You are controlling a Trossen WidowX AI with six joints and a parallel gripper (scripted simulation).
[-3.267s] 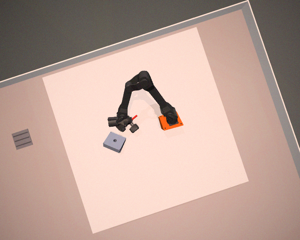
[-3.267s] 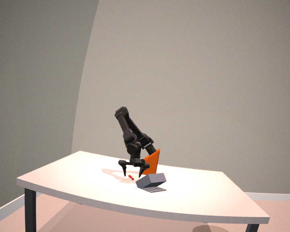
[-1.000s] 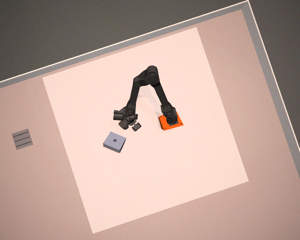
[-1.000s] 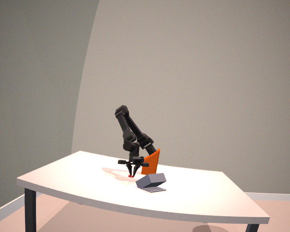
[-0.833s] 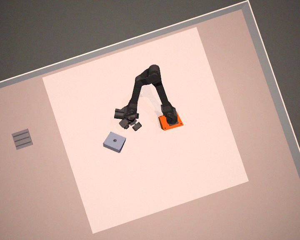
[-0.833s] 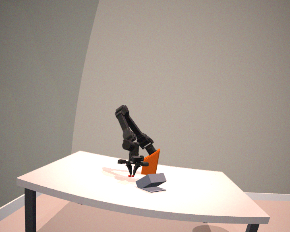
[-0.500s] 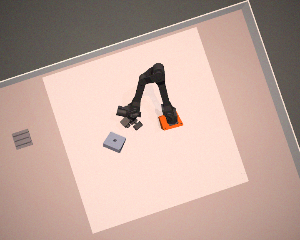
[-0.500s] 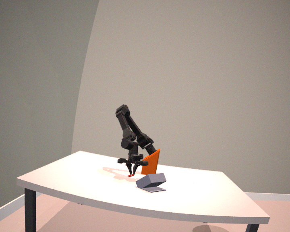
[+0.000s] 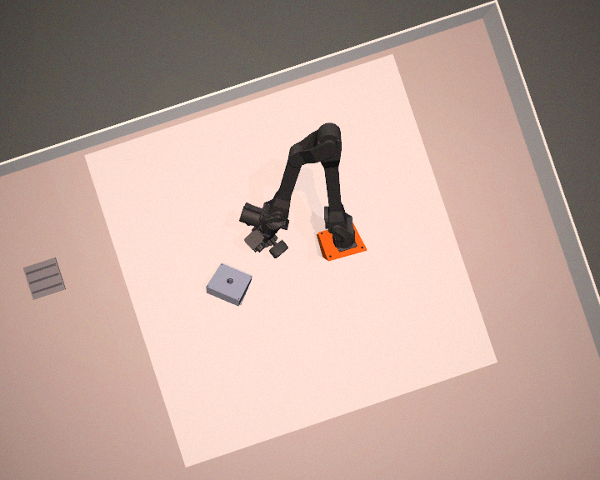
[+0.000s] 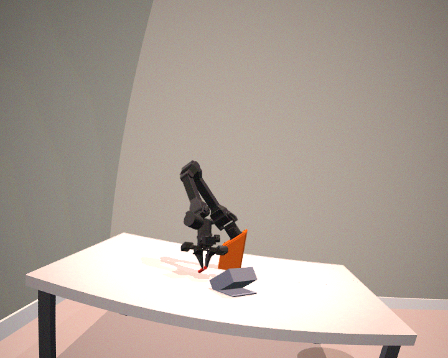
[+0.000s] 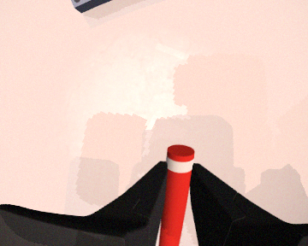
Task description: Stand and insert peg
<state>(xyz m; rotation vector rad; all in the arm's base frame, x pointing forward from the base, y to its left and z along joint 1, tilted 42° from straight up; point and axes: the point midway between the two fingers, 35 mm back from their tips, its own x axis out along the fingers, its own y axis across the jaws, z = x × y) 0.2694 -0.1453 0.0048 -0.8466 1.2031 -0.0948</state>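
The red peg (image 11: pixel 174 205) (image 10: pixel 200 271) is held between the fingertips of my gripper (image 11: pixel 178 169) (image 10: pixel 204 268), which is shut on it close to its white-banded end. The white band shows just at the fingertips in the wrist view; the plain end runs out of that view's lower edge. In the exterior view the peg is tilted, low over the table; whether it touches the table I cannot tell. In the top view the peg is hidden under the gripper. The grey-blue sloped panel (image 9: pixel 220 281) (image 10: pixel 242 276) has one dark hole (image 9: pixel 230 281) in its face.
The panel stands close to the gripper, on its lower left in the top view, and its corner (image 11: pixel 91 3) shows at the top of the wrist view. The orange base plate (image 9: pixel 327 248) (image 10: pixel 232 255) of the arm is on the other side. The white table (image 9: pixel 350 350) (image 10: pixel 149 298) lies below.
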